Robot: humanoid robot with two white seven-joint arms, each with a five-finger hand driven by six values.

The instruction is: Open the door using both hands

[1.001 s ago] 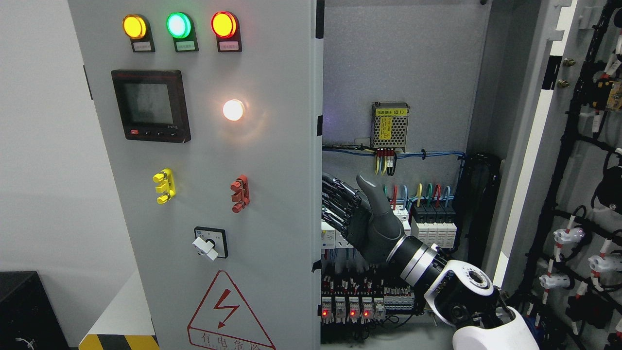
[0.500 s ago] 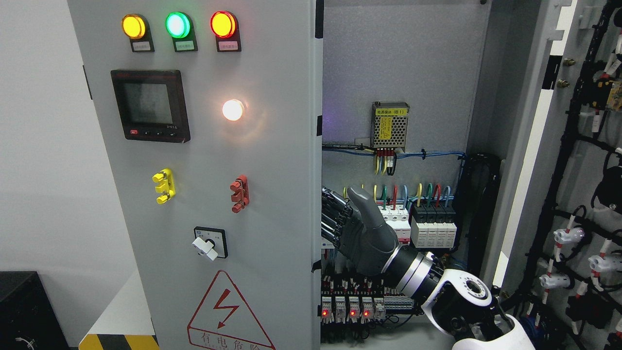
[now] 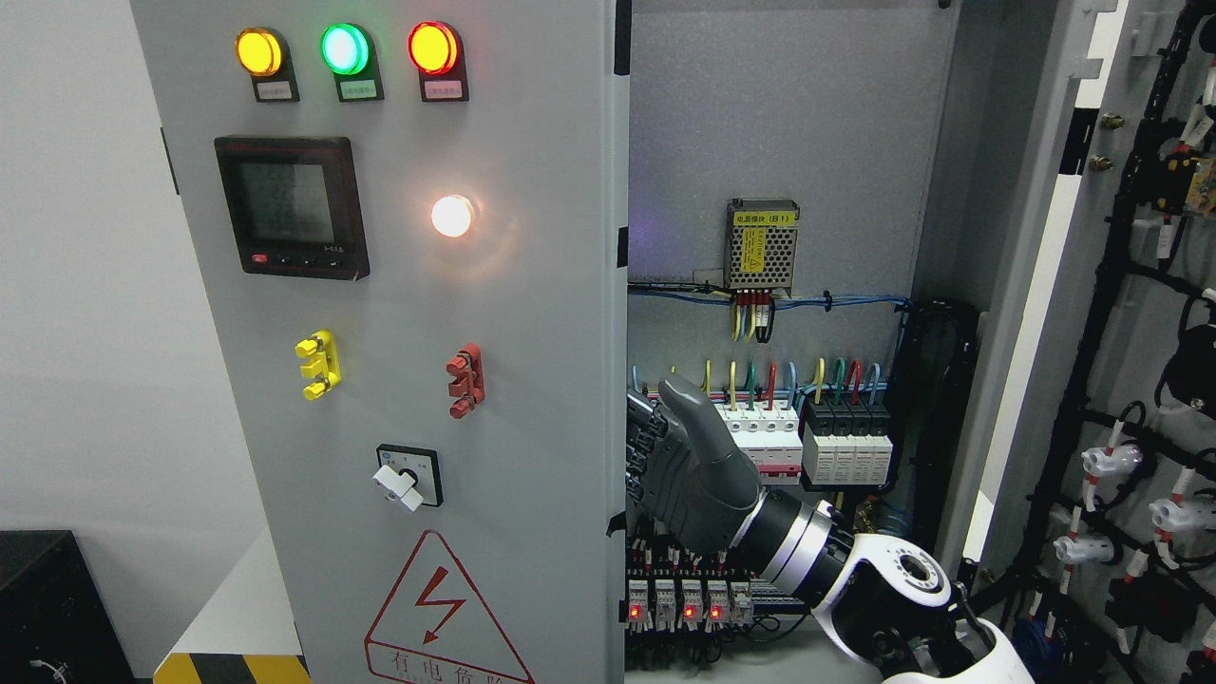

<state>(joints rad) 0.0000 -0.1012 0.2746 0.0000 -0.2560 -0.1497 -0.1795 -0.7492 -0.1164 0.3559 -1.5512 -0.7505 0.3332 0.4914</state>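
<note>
Door (image 3: 418,380), the grey left panel of the cabinet, stands at 9 o'clock of the right robot hand (image 3: 679,470), whose fingers (image 3: 646,456) reach toward its inner edge; whether they grip it is hard to tell. The thumb (image 3: 693,418) points up. The warning triangle (image 3: 442,617) reads "有电危险". A yellow label (image 3: 755,249) marks the power supply (image 3: 762,245) at 12 o'clock.

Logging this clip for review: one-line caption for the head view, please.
Right hand, fingers extended, reaches behind the free edge of the grey metal cabinet door beside rows of white circuit breakers.
</note>
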